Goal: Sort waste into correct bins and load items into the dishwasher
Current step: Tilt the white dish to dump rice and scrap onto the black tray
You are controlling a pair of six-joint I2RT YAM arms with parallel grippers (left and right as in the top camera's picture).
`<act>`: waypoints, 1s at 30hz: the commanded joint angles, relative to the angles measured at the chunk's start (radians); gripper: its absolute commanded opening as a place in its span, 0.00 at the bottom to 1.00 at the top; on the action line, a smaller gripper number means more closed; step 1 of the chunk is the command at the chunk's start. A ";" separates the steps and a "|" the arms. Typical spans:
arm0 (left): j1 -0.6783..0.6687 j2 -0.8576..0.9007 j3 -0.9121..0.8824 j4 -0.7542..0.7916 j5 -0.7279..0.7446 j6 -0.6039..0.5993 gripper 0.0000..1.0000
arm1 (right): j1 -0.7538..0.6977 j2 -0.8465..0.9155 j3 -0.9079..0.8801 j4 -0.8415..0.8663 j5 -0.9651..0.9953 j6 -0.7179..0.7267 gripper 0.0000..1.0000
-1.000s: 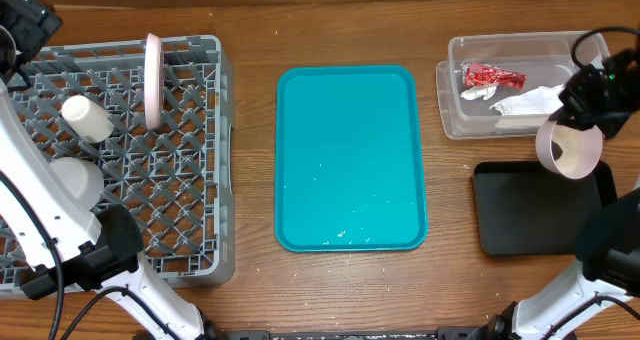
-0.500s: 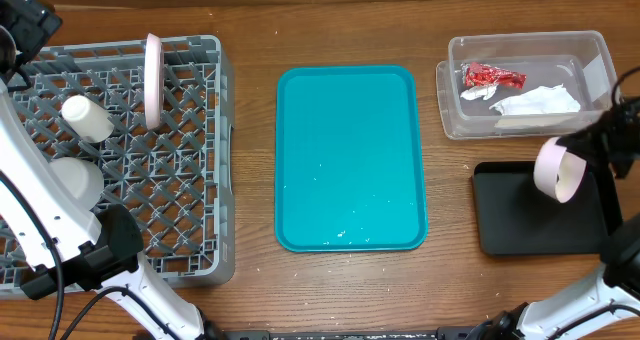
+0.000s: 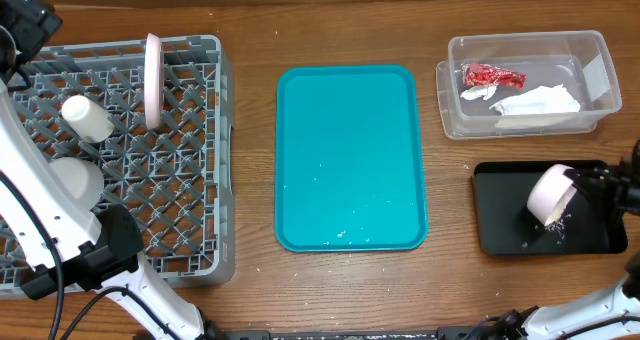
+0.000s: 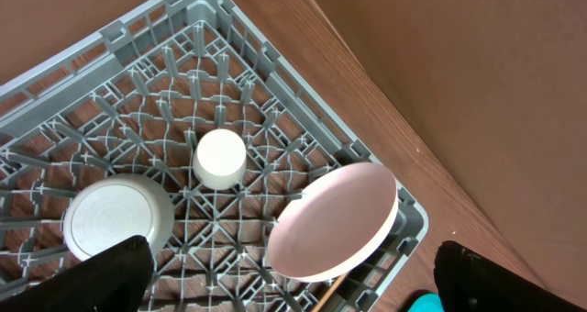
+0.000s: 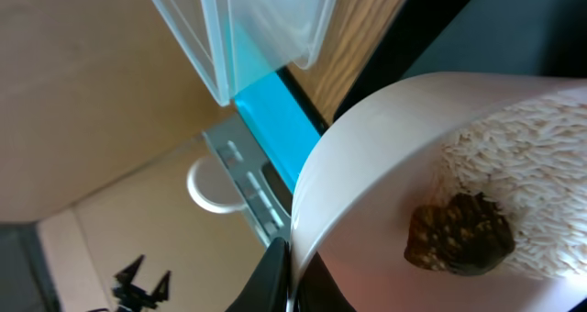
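- while the right gripper [image 5: 292, 277] is clenched on the rim of a small white bowl [image 3: 550, 193], that bowl hangs tipped on its side over the black tray [image 3: 500, 230].
- bowl contents, right wrist view: white rice grains [image 5: 541, 197] packed against the inner wall, with a brown food scrap [image 5: 459, 235] lying on them.
- black tray: a few loose grains scattered on its floor just below the bowl's mouth.
- clear tub [image 3: 520, 40]: beyond the black tray; holds the red wrapper [image 3: 492, 76] and the white napkin [image 3: 535, 102], side by side.
- teal tray [image 3: 350, 130]: table centre; small white specks near its lower edge in the overhead view.
- grey rack [image 3: 190, 230]: left side of the table; holds a plate [image 3: 153, 80] standing on edge, a cup [image 3: 87, 118] near it, and a second bowl [image 3: 72, 180] turned upside down.
- left gripper [image 4: 292, 250]: released, jaws wide apart, hovering above the rack, touching nothing.
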 commanded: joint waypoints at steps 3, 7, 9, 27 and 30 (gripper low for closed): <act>0.000 0.003 0.001 0.000 -0.006 -0.020 1.00 | -0.071 -0.013 -0.005 0.025 -0.145 -0.060 0.04; 0.000 0.003 0.001 0.000 -0.006 -0.020 1.00 | -0.079 -0.013 -0.005 -0.037 -0.185 -0.200 0.04; 0.000 0.003 0.001 0.001 -0.006 -0.020 1.00 | -0.079 -0.013 -0.005 -0.006 -0.228 -0.203 0.04; 0.000 0.003 0.001 0.000 -0.006 -0.020 1.00 | -0.067 -0.012 -0.005 0.012 -0.278 -0.191 0.04; 0.000 0.003 0.001 0.000 -0.006 -0.020 1.00 | -0.065 -0.012 -0.005 -0.006 -0.277 -0.103 0.04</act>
